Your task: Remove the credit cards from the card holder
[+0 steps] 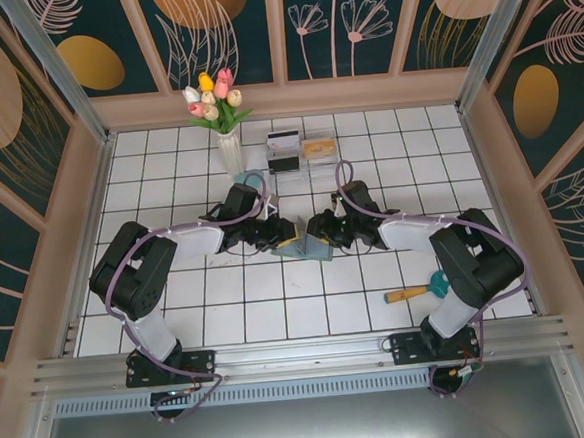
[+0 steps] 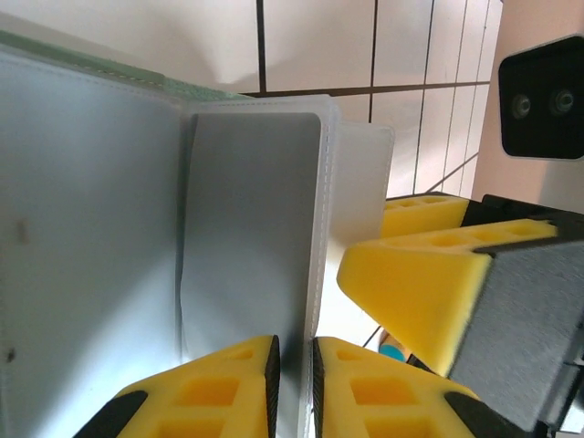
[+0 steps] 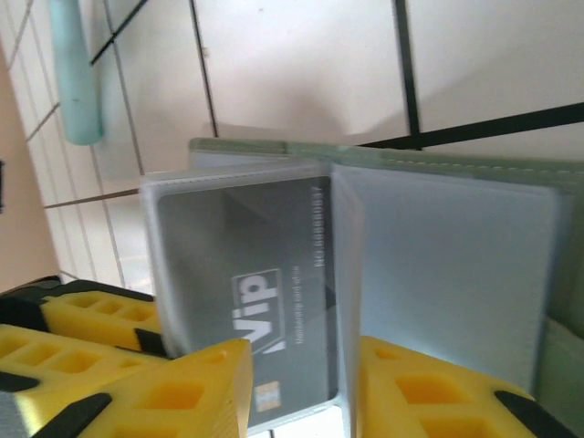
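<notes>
Left pincer [image 2: 292,354]: part open around, not yet pinching, the free edge of a clear sleeve [image 2: 321,228] inside the card holder [image 3: 456,255]. We are seeing only a thin leaf between the pads.

Right pincer [image 3: 297,354]: its two fingers are standing either side of the sleeved leaf, one lapping over its near corner. They are not yet gripping it, merely bracketing it.

Moving outward: a grey credit card [image 3: 255,265] printed "VIP" is sitting inside that sleeve, not yet drawn. Beyond it, in the left wrist view, a whitish leaf [image 2: 363,182] is showing; we cannot tell if it is a card or an empty sleeve. The holder is lying open on its cover at the middle of the tabletop [image 1: 279,315], between the two arms, with the green cover outward and the blue-grey pages inward.

Handling, our judgement: we are rating the card light, stiff and slick, the sleeve soft and clingy, and the holder floppy and too light to stay put under a pull. We are expecting one pincer to brace the sleeve or cover. The other would take the card by whichever edge is clearing the sleeve mouth, flat on both faces, and pull straight along the pocket.

Risk: pinching sleeve and card together, which would drag the whole holder along.
</notes>
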Tool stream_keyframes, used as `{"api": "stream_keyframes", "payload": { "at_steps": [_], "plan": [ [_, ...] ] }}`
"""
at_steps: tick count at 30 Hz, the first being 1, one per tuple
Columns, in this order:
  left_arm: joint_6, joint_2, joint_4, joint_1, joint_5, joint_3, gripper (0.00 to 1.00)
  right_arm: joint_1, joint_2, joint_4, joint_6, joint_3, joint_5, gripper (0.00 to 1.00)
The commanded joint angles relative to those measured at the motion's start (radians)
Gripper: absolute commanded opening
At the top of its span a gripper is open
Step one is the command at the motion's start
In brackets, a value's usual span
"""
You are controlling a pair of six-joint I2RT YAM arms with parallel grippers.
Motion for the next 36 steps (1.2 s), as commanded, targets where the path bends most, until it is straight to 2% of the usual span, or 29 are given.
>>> {"api": "stream_keyframes", "payload": {
  "at_steps": [1,9,14,22,27,32,36],
  "plan": [
    [0.057,-0.004,-0.090,-0.007,-0.064,0.015,0.20,-0.004,0.024,-0.092,-0.036,0.048,0.066,0.28],
    [0.077,0.005,-0.095,-0.007,-0.055,0.035,0.24,-0.005,0.059,-0.113,-0.071,0.083,0.060,0.12],
    [0.108,0.012,-0.149,-0.007,-0.096,0.060,0.20,-0.005,0.065,-0.132,-0.087,0.089,0.076,0.10],
    [0.136,-0.021,-0.208,-0.007,-0.176,0.032,0.06,-0.005,0.050,-0.151,-0.118,0.094,0.086,0.14],
    [0.141,-0.085,-0.254,-0.007,-0.241,0.003,0.02,-0.005,0.010,-0.153,-0.138,0.101,0.088,0.24],
    [0.156,-0.134,-0.314,-0.007,-0.304,-0.009,0.18,-0.004,-0.070,-0.210,-0.147,0.120,0.198,0.32],
    [0.206,-0.167,-0.416,-0.007,-0.402,0.043,0.35,-0.005,-0.129,-0.185,-0.158,0.120,0.192,0.38]
  ]
}}
